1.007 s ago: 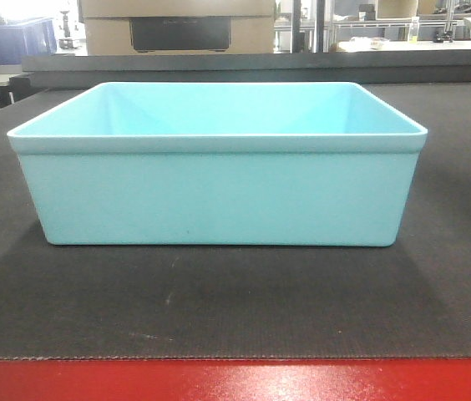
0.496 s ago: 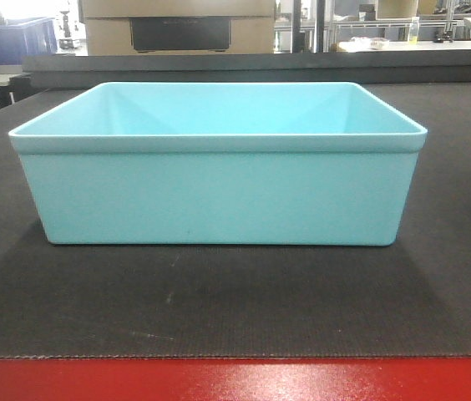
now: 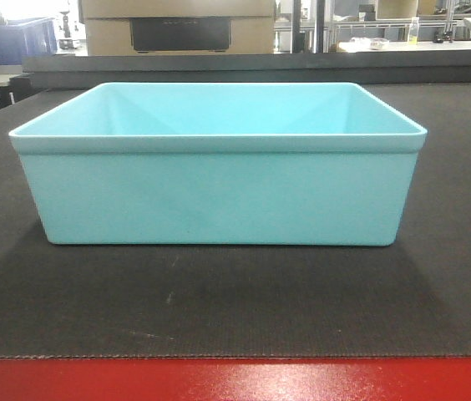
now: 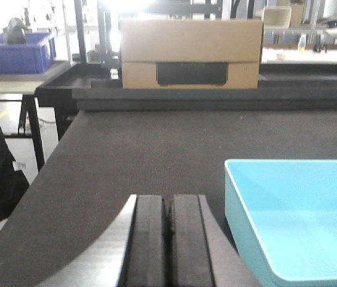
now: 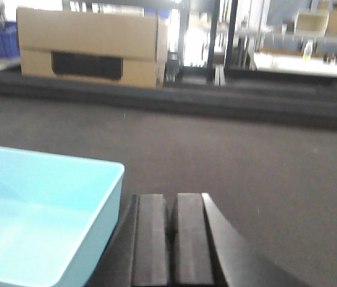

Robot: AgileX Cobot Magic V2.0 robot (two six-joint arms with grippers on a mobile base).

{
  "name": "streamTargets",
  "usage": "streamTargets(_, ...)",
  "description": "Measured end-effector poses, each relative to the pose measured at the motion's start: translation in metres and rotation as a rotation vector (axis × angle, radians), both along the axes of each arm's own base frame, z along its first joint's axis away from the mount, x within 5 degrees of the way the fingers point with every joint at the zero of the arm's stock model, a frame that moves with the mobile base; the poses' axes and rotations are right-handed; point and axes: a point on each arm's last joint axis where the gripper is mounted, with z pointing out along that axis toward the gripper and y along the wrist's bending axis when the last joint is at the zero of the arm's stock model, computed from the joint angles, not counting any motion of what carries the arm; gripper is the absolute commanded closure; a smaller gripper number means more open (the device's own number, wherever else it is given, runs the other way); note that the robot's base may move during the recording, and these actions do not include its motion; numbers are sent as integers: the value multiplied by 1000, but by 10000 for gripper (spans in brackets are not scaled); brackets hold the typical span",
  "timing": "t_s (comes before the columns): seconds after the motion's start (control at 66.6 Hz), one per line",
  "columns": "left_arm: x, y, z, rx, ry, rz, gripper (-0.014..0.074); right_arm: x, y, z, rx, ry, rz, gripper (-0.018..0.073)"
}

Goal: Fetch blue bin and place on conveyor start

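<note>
The blue bin (image 3: 217, 188) is sitting centre frame on the conveyor start (image 3: 219, 301), long axis running left to right. The left gripper (image 4: 167, 239) and right gripper (image 5: 172, 239) are flanking its ends, fingers pressed together, gripping nothing.

The pale aqua rectangular plastic tub (image 3: 217, 188) stands alone on the wide dark grey woven belt (image 3: 219, 305), with bare belt open on both sides and in front, down to the glossy red edge strip (image 3: 235, 380). Far behind, a brown cardboard box (image 4: 190, 52) blocks the back edge.
</note>
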Motion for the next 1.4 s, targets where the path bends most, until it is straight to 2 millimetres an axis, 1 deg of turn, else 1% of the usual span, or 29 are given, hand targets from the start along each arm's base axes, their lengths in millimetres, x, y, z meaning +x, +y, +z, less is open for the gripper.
streamTargets(0.105,-2,0,2,1,-20,-2,707,-3,0,-2,-1,-35,2,712)
streamTargets(0.706,-1,0,2,5,-28,-3,707,-3,0,-2,-5,-52,3,712)
streamTargets(0.826,-1,0,-1,-7,-26,3,707,-3,0,-2,-5,-52,3,712)
streamTargets(0.916,-6,2,-5,-25,-40,36,707,-3,0,-1,-5,-54,3,712)
streamTargets(0.992,-9,3,-17,-15,-55,70,707,-3,0,-1,-5,-54,3,712)
streamTargets(1.037,-10,4,-29,-7,-65,83,707,-3,0,-1,-5,-54,3,712)
streamTargets(1.112,-9,4,-57,3,-65,96,707,-3,0,-2,-5,-53,3,712)
streamTargets(1.127,-10,4,-59,5,-76,94,707,-3,0,-2,-5,-53,3,712)
streamTargets(1.247,-7,4,-104,4,-58,96,707,-3,0,-2,-5,-53,3,712)
streamTargets(1.307,-7,4,-114,2,-47,95,707,-3,0,-2,-4,-55,3,712)
streamTargets(1.397,-7,4,-121,1,-1,96,707,-3,0,-2,-4,-55,3,712)
